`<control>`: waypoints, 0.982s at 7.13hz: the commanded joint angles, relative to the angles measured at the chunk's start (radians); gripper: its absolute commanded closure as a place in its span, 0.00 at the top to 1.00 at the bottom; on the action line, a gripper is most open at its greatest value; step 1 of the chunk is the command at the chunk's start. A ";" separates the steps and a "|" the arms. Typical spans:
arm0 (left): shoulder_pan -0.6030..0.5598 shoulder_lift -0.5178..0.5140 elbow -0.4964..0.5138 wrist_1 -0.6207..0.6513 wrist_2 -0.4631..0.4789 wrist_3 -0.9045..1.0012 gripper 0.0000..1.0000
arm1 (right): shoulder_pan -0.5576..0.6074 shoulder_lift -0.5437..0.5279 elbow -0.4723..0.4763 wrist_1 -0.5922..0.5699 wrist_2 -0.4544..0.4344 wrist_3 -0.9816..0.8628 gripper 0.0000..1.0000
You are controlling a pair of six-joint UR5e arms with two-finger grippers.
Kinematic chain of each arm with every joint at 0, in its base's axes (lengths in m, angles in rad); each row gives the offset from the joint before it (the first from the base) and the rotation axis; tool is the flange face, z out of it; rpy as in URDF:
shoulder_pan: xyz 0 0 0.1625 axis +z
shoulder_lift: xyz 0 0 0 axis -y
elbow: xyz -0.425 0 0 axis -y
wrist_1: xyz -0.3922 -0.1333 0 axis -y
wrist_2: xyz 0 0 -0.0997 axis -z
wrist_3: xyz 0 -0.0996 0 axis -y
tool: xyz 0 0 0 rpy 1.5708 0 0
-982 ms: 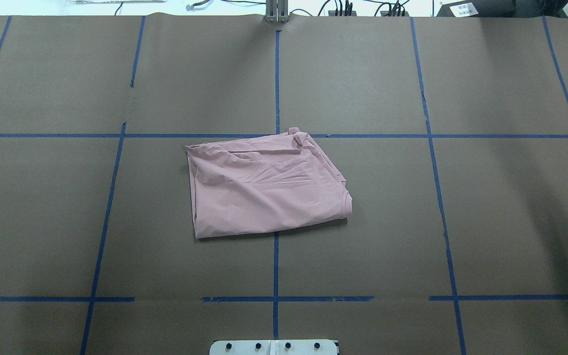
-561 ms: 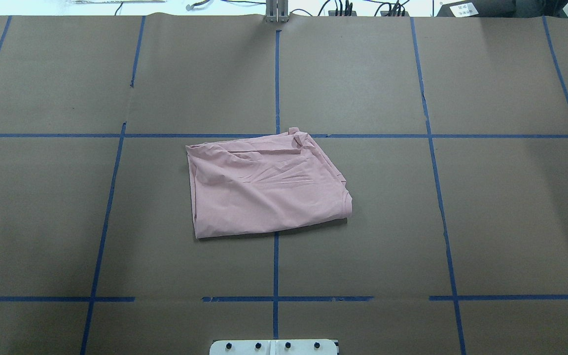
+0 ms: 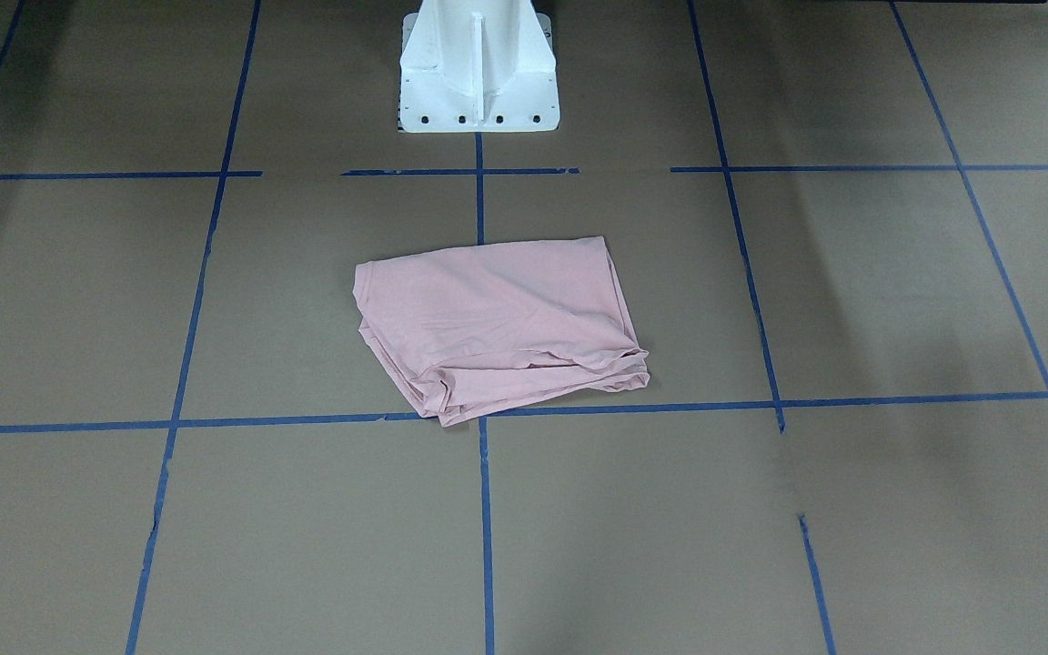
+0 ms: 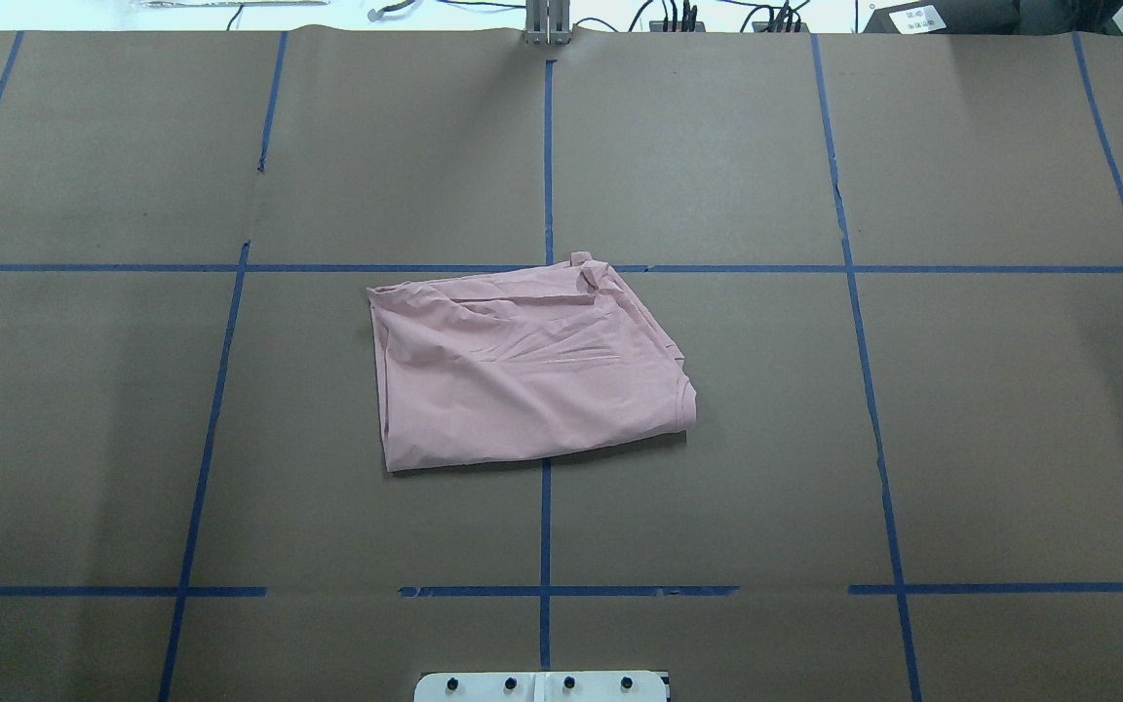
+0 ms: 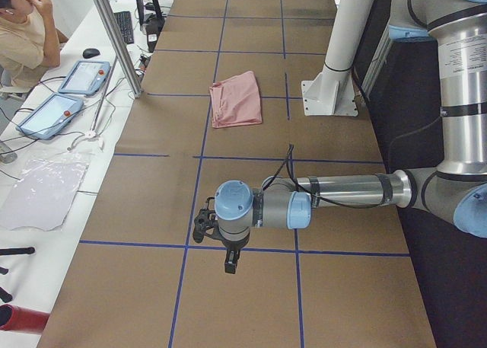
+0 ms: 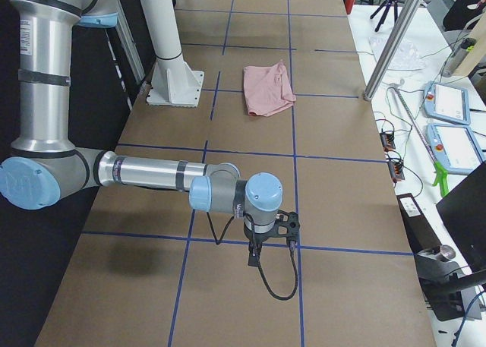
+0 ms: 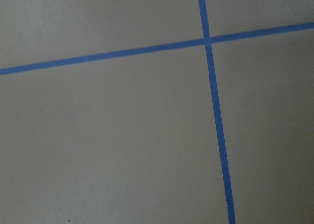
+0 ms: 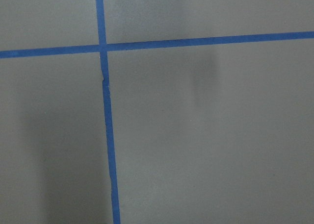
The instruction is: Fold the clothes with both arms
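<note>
Above table (image 5: 346, 287), left pincer (image 5: 201, 225) seemingly empty.

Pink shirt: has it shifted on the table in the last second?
No. The pink shirt has its far edge along the same blue tape line as before.

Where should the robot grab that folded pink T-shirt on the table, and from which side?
Probably grip the pink T-shirt along its edge farthest from the white pedestal base, at both corners, coming from above on that far side. There the layers stack and bunch, slightly raised; the edge nearest the base lies flat and smooth, offering little to pinch.
</note>
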 commanded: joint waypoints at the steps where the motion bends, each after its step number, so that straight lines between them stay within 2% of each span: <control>1: 0.002 -0.016 -0.026 -0.003 -0.015 -0.005 1.00 | 0.001 -0.001 0.005 0.002 0.002 -0.001 1.00; 3: 0.002 -0.042 -0.025 -0.006 -0.012 -0.004 1.00 | 0.001 0.000 0.007 0.005 0.001 -0.001 1.00; 5: 0.004 -0.042 0.004 -0.099 -0.014 -0.002 1.00 | 0.001 0.000 0.013 0.006 0.001 -0.002 1.00; 7: 0.004 -0.042 0.008 -0.105 -0.011 -0.002 1.00 | -0.001 0.004 0.015 0.005 0.001 -0.001 1.00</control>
